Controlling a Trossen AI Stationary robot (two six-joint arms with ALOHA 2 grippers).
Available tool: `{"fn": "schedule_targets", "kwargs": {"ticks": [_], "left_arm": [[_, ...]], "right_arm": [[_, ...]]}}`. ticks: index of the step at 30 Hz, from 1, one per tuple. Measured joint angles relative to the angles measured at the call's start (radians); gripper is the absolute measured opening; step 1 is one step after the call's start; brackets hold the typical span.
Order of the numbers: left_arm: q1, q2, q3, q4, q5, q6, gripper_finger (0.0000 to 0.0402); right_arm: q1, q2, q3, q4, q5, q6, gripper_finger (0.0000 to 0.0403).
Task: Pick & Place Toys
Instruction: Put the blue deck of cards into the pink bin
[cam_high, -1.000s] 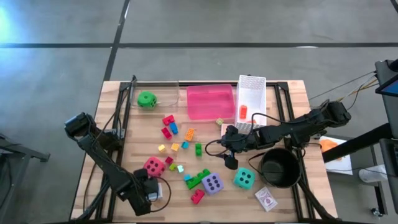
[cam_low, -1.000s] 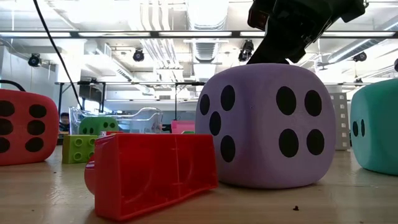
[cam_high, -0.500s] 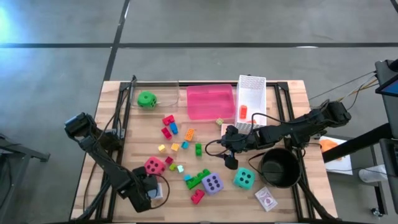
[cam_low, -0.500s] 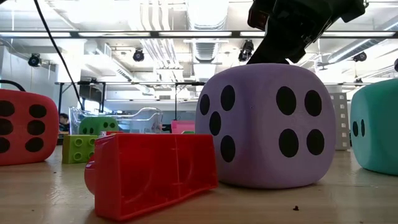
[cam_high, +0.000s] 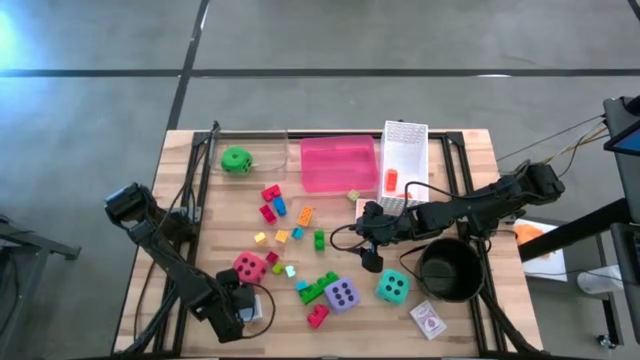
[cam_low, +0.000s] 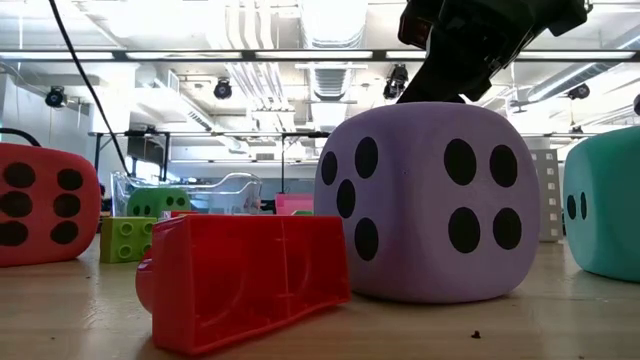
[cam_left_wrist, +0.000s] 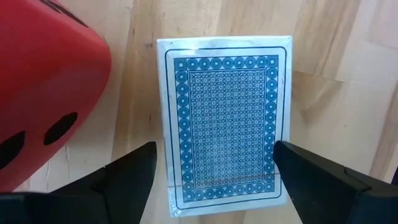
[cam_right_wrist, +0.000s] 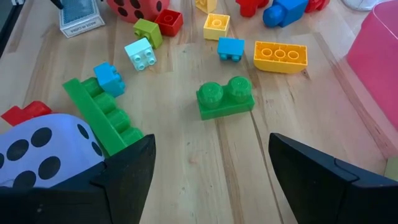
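Left gripper (cam_left_wrist: 214, 180), jaws spread, straddles the blue card pack (cam_left_wrist: 224, 121) beside the red die (cam_left_wrist: 43, 87); advise lowering squarely and closing on its long edges.

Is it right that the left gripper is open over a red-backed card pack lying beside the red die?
Not quite: the card pack under the open left gripper has a blue-patterned back, not red, as the left wrist view shows. It does lie beside the red die.
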Motion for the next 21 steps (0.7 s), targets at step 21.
{"fn": "schedule_targets", "kwargs": {"ticks": [21], "left_arm": [[0.0,0.008,0.019,0.023,0.021,-0.034,0.0331]], "right_arm": [[0.0,0.0,0.0,0.0,0.0,0.0,0.0306]]}}
